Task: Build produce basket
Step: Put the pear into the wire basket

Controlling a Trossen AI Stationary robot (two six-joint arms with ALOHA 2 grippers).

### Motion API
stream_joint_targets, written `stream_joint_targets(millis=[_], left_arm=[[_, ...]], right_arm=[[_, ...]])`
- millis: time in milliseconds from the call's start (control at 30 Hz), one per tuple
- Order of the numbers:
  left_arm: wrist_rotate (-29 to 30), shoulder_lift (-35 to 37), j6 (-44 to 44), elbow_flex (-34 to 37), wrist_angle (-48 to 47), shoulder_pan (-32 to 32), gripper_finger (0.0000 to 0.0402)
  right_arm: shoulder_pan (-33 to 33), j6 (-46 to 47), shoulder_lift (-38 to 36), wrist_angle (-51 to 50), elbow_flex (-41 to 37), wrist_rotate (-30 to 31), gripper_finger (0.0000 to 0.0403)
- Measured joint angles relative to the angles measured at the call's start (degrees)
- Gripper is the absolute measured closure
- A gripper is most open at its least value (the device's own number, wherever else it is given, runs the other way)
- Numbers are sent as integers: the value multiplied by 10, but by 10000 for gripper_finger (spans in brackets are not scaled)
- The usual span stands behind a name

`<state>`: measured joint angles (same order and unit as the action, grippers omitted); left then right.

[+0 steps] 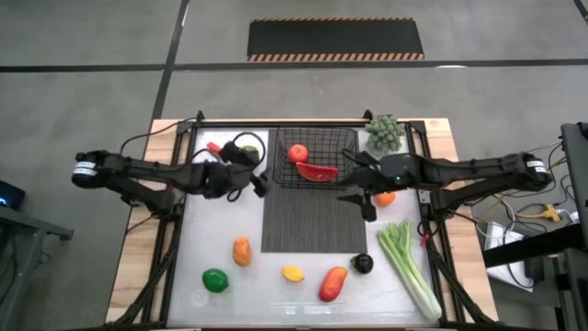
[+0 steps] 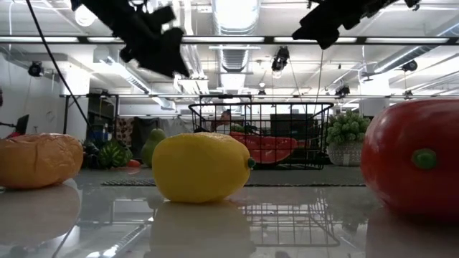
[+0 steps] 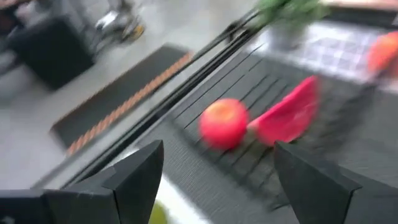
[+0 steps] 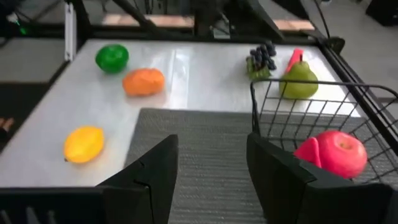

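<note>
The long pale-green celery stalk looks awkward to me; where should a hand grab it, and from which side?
Grip the long pale-green celery stalk around its middle, coming straight down from above, fingers spanning its narrow width. It lies flat on the white table, slanting from its leafy end toward the front right corner. The empty right hand is probably the closer one.

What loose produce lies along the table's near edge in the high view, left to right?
Lime → sweet potato → lemon → mango → dark round fruit → celery.
</note>
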<state>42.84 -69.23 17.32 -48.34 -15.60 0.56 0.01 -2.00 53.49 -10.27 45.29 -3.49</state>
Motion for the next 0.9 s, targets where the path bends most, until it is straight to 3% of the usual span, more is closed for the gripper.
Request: stream_joint_targets(millis=[200, 500, 600, 900], left_arm=[[-28, -9, 104, 0, -121, 79, 118], [-132, -12, 183, 1, -137, 192, 118], [-172, -15, 184, 4, -126, 208, 118], [-167, -73, 195, 30, -98, 216, 118]], right_arm=[[1, 27, -26, 44, -45, 0, 225], [1, 40, -25, 55, -62, 1, 225], [1, 41, -24, 55, -62, 1, 225], [1, 40, -24, 55, -64, 2, 225]])
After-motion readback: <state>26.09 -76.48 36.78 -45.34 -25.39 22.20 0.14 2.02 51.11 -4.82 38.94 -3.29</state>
